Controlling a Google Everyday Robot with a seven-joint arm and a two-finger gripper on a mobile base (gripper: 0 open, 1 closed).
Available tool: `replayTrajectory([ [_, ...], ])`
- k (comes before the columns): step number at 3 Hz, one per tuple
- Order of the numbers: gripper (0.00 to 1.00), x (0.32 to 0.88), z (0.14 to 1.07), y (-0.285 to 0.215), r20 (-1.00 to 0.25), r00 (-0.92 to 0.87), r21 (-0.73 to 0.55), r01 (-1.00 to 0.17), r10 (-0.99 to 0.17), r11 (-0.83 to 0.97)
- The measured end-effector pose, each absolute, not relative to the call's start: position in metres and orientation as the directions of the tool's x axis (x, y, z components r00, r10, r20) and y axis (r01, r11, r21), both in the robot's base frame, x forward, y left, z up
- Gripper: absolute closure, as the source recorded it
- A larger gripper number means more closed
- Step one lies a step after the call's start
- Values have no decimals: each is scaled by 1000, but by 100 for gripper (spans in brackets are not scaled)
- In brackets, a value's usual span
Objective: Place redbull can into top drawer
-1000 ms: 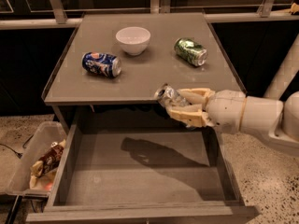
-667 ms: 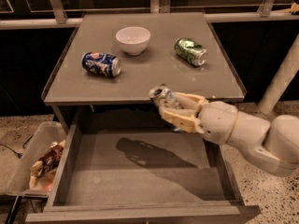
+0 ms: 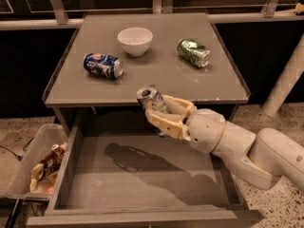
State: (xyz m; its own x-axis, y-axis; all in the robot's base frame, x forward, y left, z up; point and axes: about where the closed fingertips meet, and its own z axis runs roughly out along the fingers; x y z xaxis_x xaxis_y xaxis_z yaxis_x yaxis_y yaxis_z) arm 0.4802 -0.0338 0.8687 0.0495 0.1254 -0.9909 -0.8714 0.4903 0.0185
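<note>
My gripper [image 3: 159, 109] is shut on the redbull can [image 3: 149, 97], a slim silver can whose top end points up and to the left. It hangs in the air above the back of the open top drawer [image 3: 142, 175], just in front of the table's front edge. The drawer is pulled far out, with a flat grey bottom that holds only the arm's shadow. My white arm [image 3: 237, 144] reaches in from the right.
On the table top [image 3: 156, 75] lie a dark blue can [image 3: 103, 65] at the left, a white bowl [image 3: 135, 41] at the back, and a green can [image 3: 194, 52] at the right. A clear plastic bin [image 3: 35, 167] with snack bags stands left of the drawer.
My gripper with the can has moved left and a little forward, from over the table's front right edge to above the drawer's back middle. The arm has come further into view.
</note>
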Motion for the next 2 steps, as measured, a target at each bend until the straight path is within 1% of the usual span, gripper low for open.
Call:
replayTrajectory([
  [1,100,475,854,-33,-999,33,-46,-849,-33,526],
  [2,100,475,847,-62,-963,59,-203,-797,-262,569],
])
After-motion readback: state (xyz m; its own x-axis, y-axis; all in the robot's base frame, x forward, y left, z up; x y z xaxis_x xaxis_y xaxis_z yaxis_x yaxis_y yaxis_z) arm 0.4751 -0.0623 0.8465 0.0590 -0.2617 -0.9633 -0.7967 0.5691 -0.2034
